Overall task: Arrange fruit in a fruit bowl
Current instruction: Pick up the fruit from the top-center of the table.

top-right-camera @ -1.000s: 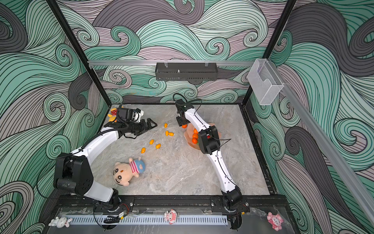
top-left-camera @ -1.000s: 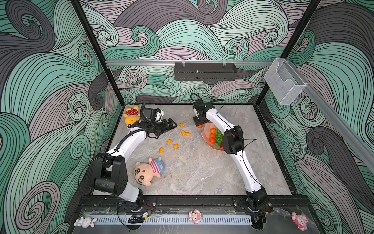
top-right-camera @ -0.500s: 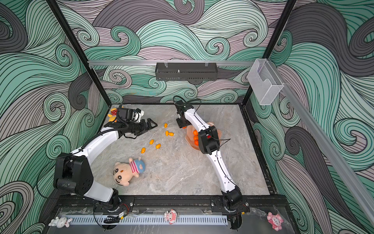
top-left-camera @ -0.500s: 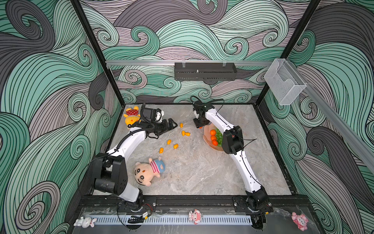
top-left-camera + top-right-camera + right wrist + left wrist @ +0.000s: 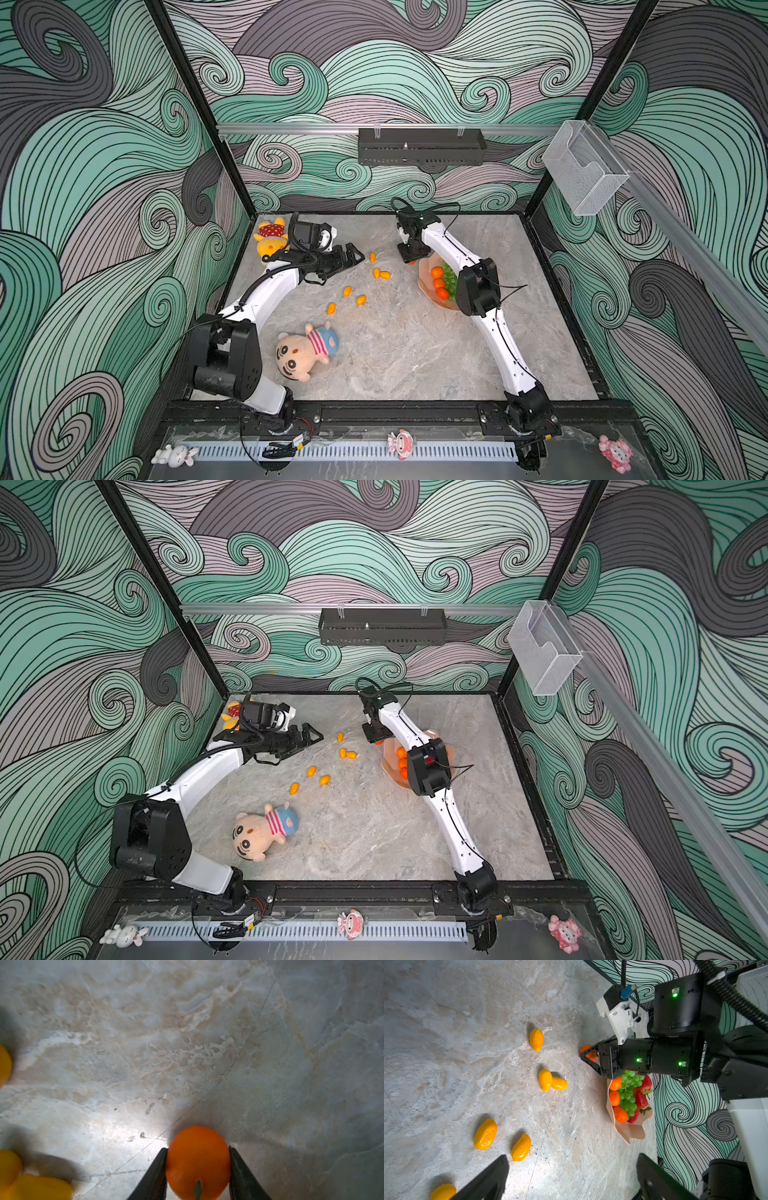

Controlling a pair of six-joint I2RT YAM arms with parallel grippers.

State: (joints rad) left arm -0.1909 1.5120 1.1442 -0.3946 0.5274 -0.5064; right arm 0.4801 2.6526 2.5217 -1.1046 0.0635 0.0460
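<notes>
Fingers (image 5: 156,1169) of the right gripper (image 5: 197,1148) press against both sides of a round orange toy tangerine (image 5: 198,1163), closed just far enough to pinch it. Whether the fruit is clear of the grey marble-patterned tabletop (image 5: 187,1053) I cannot tell.

Taking the table in a top view as a dial, the shallow, glossy peach-pink fruit bowl (image 5: 423,282) with its wavy rim sits at 2 o'clock from the middle. The gripped tangerine (image 5: 410,262) is just beside the bowl's edge, at 11 o'clock of it. Inside the bowl lie three more tangerines (image 5: 614,1098), a green grape bunch (image 5: 628,1095) and red strawberries (image 5: 641,1099).

Six small oval yellow-orange kumquats (image 5: 360,299) lie loose on the table at 9 o'clock of the bowl, two of them touching.

At 11 o'clock from the table's middle is the left gripper (image 5: 573,1158), its fingers spread wide and holding nothing, with the kumquats near its tips.
</notes>
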